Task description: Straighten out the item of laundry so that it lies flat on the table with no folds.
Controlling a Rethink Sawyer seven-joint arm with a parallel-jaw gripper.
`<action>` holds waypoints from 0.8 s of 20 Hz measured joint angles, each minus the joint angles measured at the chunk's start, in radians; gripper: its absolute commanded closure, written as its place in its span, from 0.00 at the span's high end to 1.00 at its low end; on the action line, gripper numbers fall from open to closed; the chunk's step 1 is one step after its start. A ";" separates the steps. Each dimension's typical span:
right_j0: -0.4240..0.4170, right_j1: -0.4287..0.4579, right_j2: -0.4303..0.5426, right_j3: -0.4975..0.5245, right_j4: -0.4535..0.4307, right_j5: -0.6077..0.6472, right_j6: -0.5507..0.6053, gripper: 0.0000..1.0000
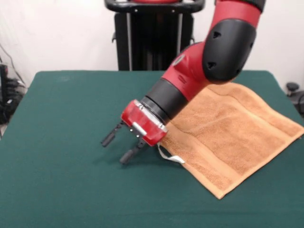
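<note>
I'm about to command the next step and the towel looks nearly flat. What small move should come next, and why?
Probably lift the tool straight up and clear. It hangs open and empty over the table, just off the towel edge with the white loop tag. The towel looks spread out with no folds showing, though the arm hides part of it; lifting away would let you check that part.

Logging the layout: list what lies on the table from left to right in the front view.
Bare green table → open gripper, both fingers apart and holding nothing → little white loop tag at the towel's edge → orange-tan towel, reaching the table's right edge.
</note>
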State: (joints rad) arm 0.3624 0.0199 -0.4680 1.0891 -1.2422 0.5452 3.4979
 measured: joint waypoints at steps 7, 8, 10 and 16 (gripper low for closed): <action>-0.013 0.010 -0.051 0.000 -0.029 -0.060 0.000 1.00; -0.014 0.010 -0.056 0.000 -0.030 -0.070 0.000 1.00; -0.031 -0.002 -0.057 0.002 -0.016 -0.103 0.000 1.00; -0.251 -0.184 0.121 0.093 0.182 -0.136 -0.033 1.00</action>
State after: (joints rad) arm 0.1114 -0.1646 -0.3465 1.1820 -1.0604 0.4092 3.4653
